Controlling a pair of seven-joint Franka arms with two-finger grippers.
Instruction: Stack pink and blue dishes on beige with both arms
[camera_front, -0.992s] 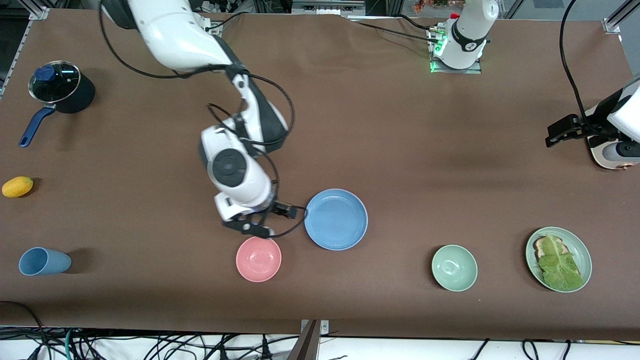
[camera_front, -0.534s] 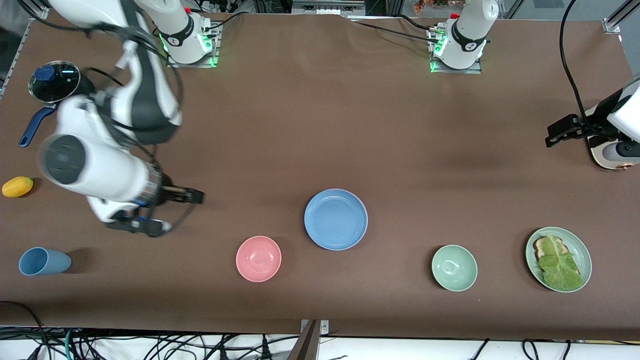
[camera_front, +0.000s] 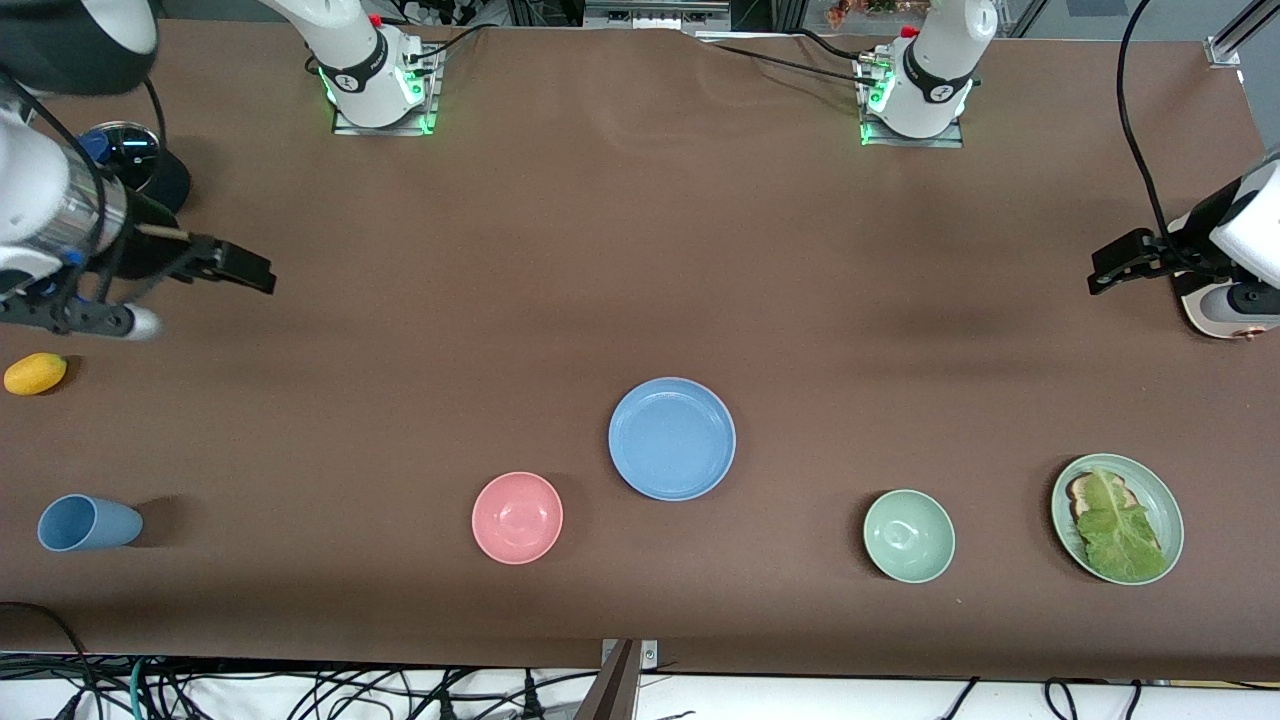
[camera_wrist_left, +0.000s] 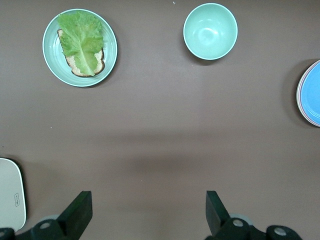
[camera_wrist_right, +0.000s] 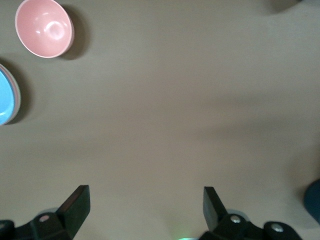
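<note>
Brown surface (camera_front: 640, 250) fills the front view; blue plate (camera_front: 672, 438) sits near the middle, top of a stack, with a thin pink rim showing under it in the wrist views. Pink bowl (camera_front: 517, 517) is just beside it, nearer the front camera and toward the right arm's end. Pale green bowl (camera_front: 908, 535) and green plate with bread and lettuce (camera_front: 1117, 518) lie toward the left arm's end. Blue cup (camera_front: 88, 523) on its side, yellow fruit (camera_front: 35, 373) and dark lidded pot (camera_front: 130, 165) are at the right arm's end. Right gripper (camera_front: 190, 295) hangs over that end, well apart from the stack, fingers wide, holding nothing. Left gripper (camera_front: 1120, 265) hangs over the left arm's end beside a white device (camera_front: 1225, 305), empty. Left wrist view: fingers (camera_wrist_left: 80, 212) wide apart over bare surface, green bowl (camera_wrist_left: 210, 31), lettuce plate (camera_wrist_left: 80, 47), blue plate edge (camera_wrist_left: 311, 92) with pink rim beneath, white device corner (camera_wrist_left: 10, 192). Right wrist view: fingers (camera_wrist_right: 77, 202) wide apart, nothing between them, pink bowl (camera_wrist_right: 44, 27), blue plate edge (camera_wrist_right: 6, 95) over a pinkish rim. Beige plate can't be made out for sure.
</note>
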